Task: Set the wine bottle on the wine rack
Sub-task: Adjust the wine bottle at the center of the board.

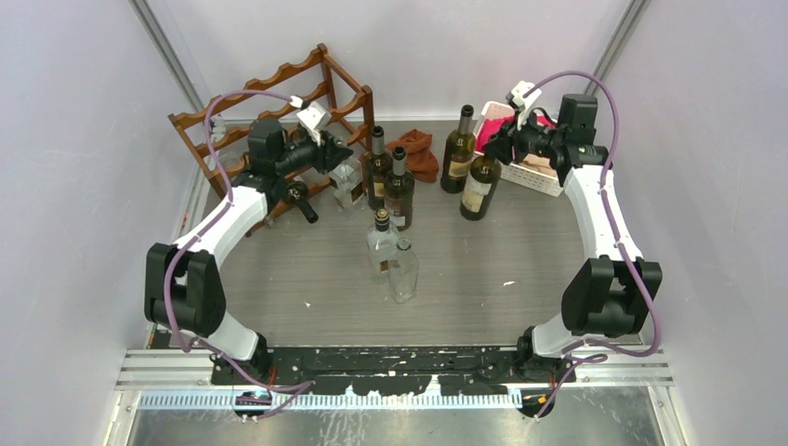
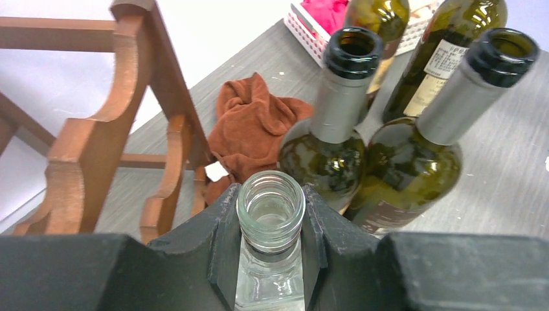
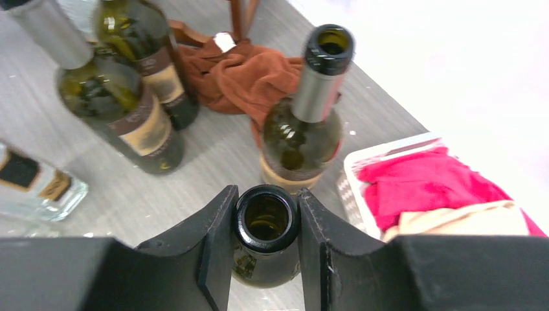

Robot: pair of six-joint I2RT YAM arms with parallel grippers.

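The wine rack [image 1: 279, 102], dark reddish-brown with scalloped rails, stands at the back left; its end shows in the left wrist view [image 2: 123, 123]. My left gripper [image 2: 270, 217] is shut on the threaded neck of a clear glass bottle [image 2: 270, 207], which stands upright right beside the rack [image 1: 346, 186]. My right gripper [image 3: 267, 220] is shut on the neck of a dark green wine bottle [image 3: 267, 217], which has a pale label and sits near the back right [image 1: 480, 186]. One dark bottle [image 1: 302, 200] lies low in the rack.
Two green bottles [image 1: 376, 167] [image 1: 400, 190] stand close right of the clear bottle. Another green one [image 1: 457, 149] stands by the right-hand bottle. Two clear bottles [image 1: 383, 242] [image 1: 403, 269] are mid-table. A brown cloth [image 1: 418, 153] and a white basket [image 1: 534, 175] with pink cloth sit at the back.
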